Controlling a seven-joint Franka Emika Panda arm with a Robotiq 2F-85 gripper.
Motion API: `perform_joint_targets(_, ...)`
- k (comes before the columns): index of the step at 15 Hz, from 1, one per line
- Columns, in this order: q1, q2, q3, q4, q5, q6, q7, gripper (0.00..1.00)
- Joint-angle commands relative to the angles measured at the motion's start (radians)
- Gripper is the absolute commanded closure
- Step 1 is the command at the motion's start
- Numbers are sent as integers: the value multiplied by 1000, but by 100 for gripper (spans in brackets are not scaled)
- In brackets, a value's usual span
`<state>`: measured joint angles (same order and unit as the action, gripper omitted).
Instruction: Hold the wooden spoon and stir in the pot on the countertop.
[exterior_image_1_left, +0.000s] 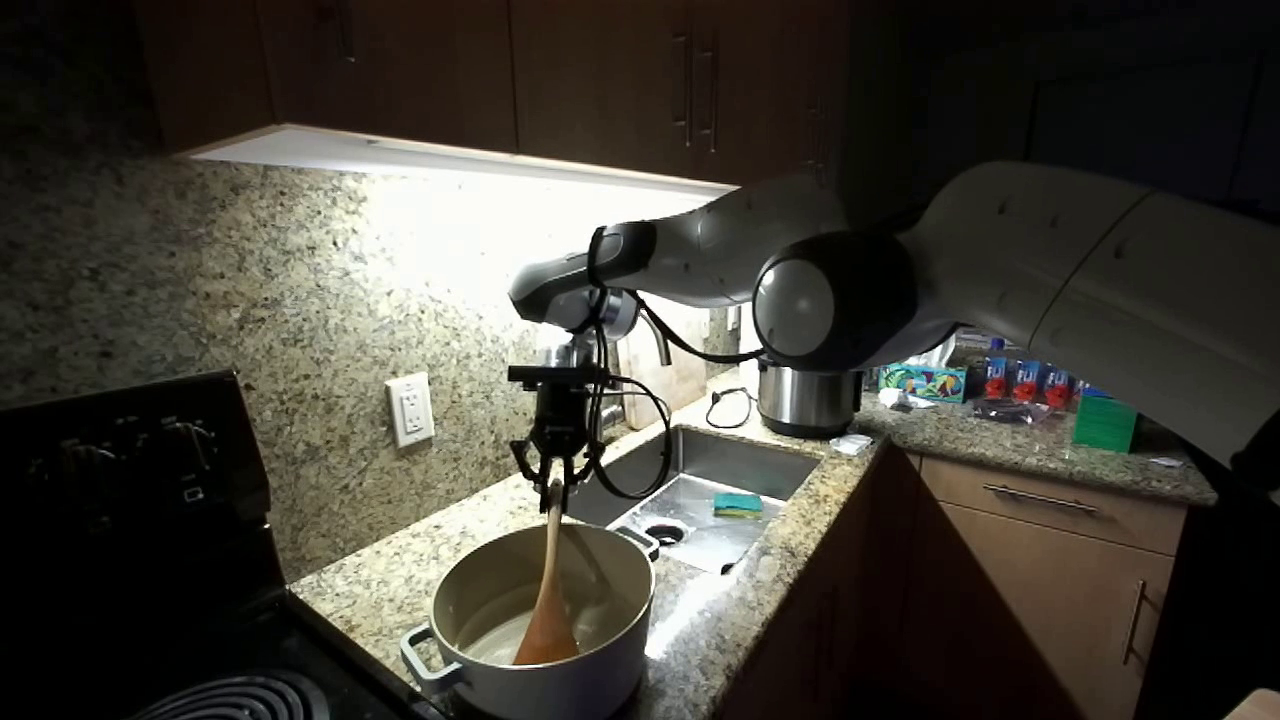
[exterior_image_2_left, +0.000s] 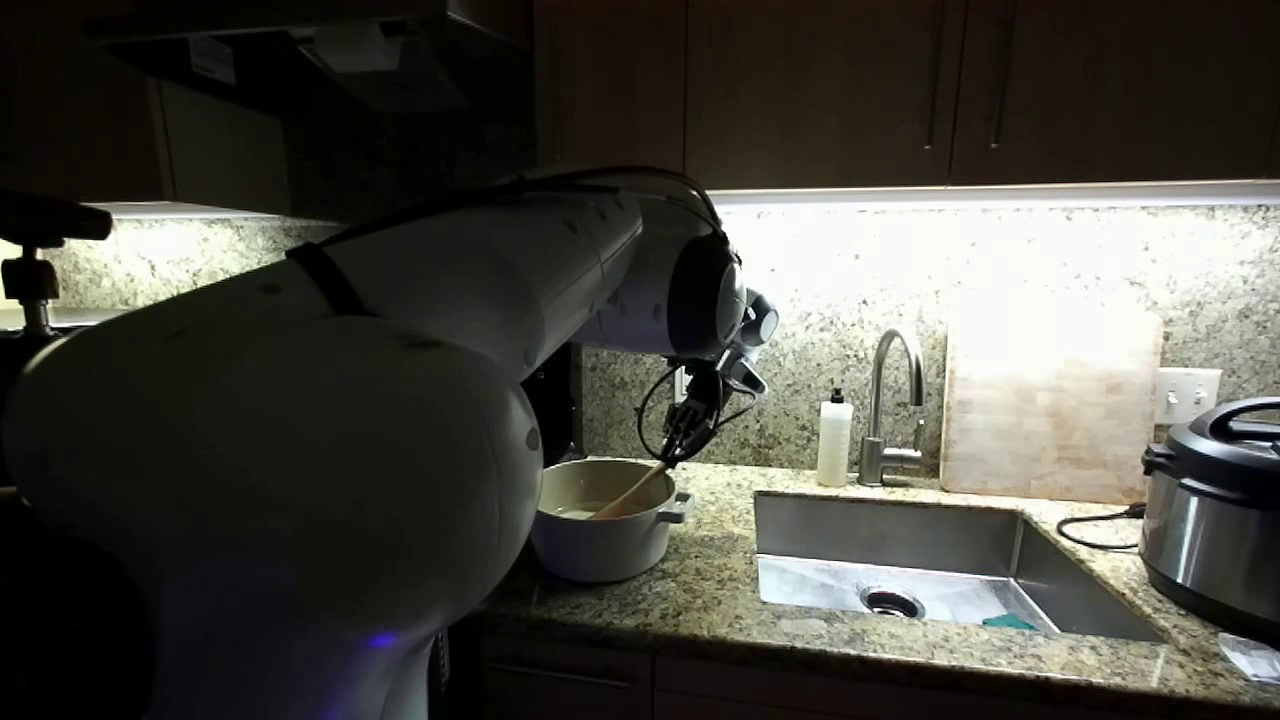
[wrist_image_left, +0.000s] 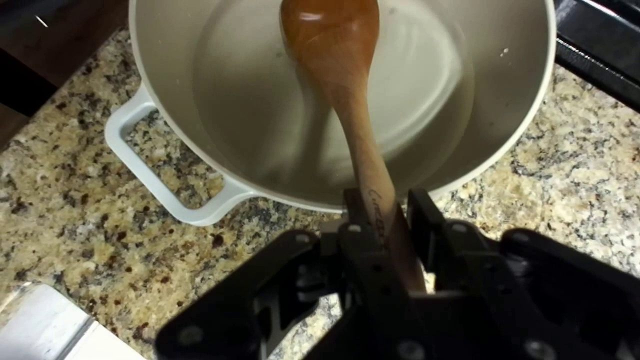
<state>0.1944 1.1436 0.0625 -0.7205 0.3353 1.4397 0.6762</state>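
The claw (wrist_image_left: 385, 197) grips the wooden spoon (wrist_image_left: 354, 112) by its handle, wide end down in the pot (exterior_image_2_left: 600, 550) on the bench (exterior_image_2_left: 720, 590). Grip step's prob. abt done; nxt: open claw & let go of spoon in pot.

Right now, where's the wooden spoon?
In both exterior views, the wooden spoon is left of the sink, slanting in the pot, wide end down, gripped near its top by the pincer.

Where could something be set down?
On the speckled granite countertop, bare between the round cream-white pot and the steel sink, and between pot and granite backsplash. Crowded: at the pot's rim, where the black gripper holds the brown wooden spoon.
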Motion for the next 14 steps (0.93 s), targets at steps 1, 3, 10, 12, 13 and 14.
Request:
perform_joint_targets(1, -6, 23, 5, 49, -2, -49, -6, 48)
perform_joint_targets(3, -5, 30, 5, 59, -2, -59, -7, 37)
perform_joint_targets(10, -7, 60, 8, 105, 2, -79, -9, 0)
perform_joint_targets(12, -7, 68, 9, 116, 2, -81, -9, 0)
perform_joint_targets(13, -7, 69, 10, 119, 2, -81, -12, 0)
perform_joint_targets(14, -6, 70, 9, 123, 1, -80, -13, 25)
